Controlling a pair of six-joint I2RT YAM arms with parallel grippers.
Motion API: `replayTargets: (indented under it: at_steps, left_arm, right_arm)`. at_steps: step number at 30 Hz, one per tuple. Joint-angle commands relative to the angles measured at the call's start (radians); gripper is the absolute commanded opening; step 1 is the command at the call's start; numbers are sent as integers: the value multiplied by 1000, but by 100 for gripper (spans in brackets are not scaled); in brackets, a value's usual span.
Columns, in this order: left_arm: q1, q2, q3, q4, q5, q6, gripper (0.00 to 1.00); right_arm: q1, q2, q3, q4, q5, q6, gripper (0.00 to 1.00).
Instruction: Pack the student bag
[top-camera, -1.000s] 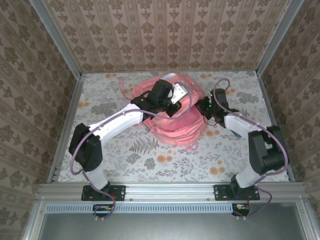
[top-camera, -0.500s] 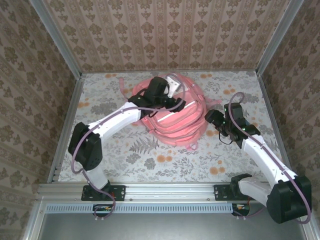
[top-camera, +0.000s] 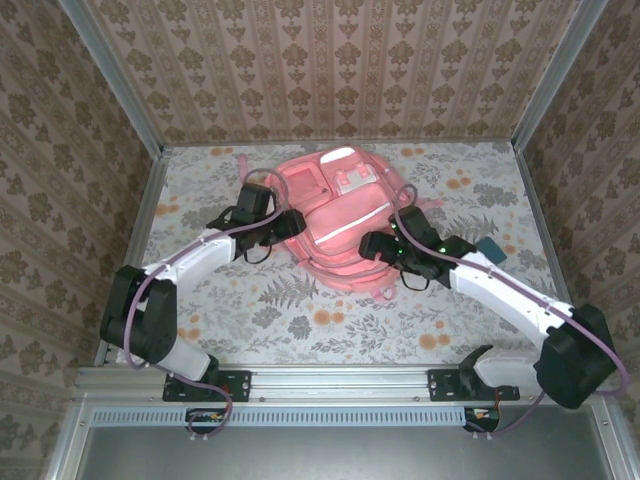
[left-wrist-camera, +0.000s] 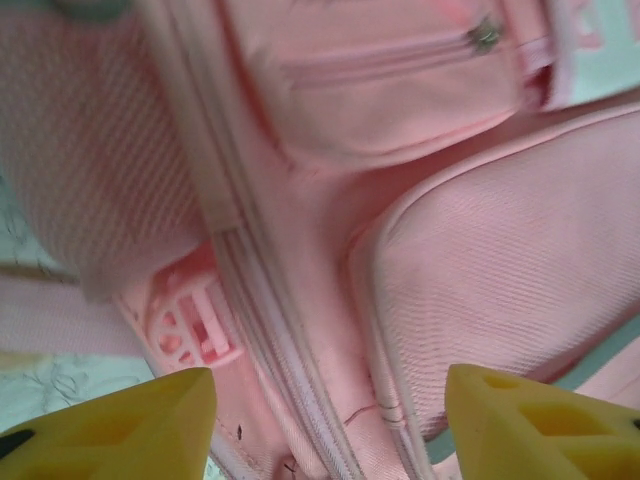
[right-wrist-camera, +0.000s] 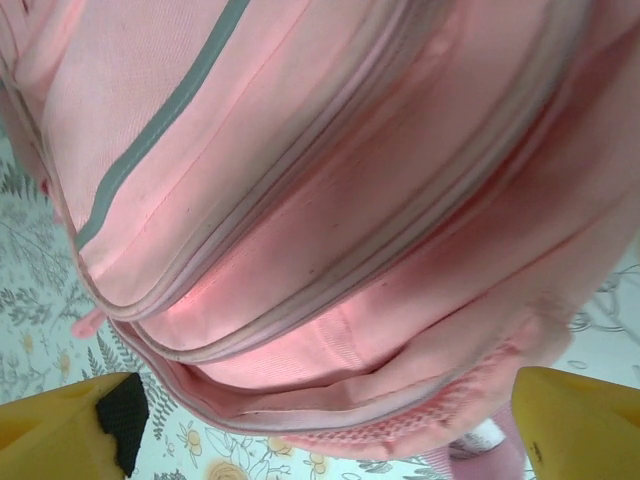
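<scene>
Student bag (top-camera: 340, 215) positioning appears underway, left pincer (top-camera: 290, 222) and right pincer (top-camera: 372, 245) wide and empty beside it; next, grip the zipper seam (left-wrist-camera: 270, 330).

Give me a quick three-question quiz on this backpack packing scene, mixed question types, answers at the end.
1. True or false: the student bag lies on the table with its front facing up.
2. Multiple choice: the left gripper is A) shut on a strap, B) open and holding nothing, C) shut on a zip pull.
3. Fill in the blank: the right gripper, with the bag just ahead of it, has its jaws ____.
Key: 1 true; 2 B; 3 open.
</scene>
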Motion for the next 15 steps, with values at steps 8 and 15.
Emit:
replayTargets:
  at_steps: [8, 15]
  left_arm:
    - [41, 142, 0, 117, 105, -205, 44]
    - [42, 158, 1, 98, 94, -220, 37]
  right_arm:
    - [81, 90, 93, 28, 53, 29, 98]
    - [82, 103, 107, 12, 64, 25, 97]
